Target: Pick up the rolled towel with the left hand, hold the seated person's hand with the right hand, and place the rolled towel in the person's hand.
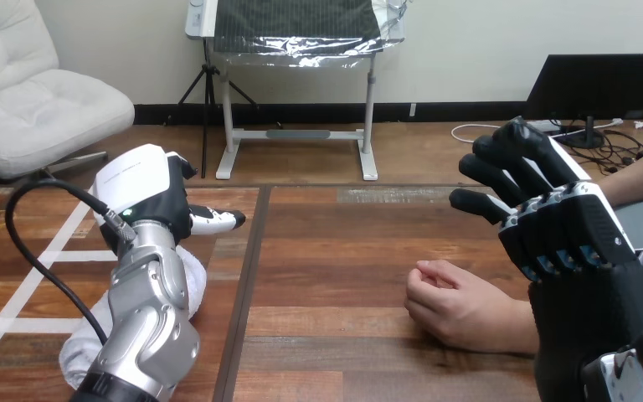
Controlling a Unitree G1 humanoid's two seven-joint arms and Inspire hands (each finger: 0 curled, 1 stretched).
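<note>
The white rolled towel [191, 285] lies on the table at the left, running from near the front edge up toward the middle. My left hand [146, 193] is over its far end, back facing the camera, and my silver forearm covers most of the roll. The person's hand [452, 303] rests on the table at the right, loosely curled, coming in from the right edge. My right hand [569, 226] is raised above the person's forearm, open with its fingers [502, 163] stretched to the left, apart from the person's hand.
The wooden table [335, 251] stretches between the towel and the person's hand. A dark seam [247, 276] runs front to back just right of the towel. White tape lines [29, 285] mark the table's left part.
</note>
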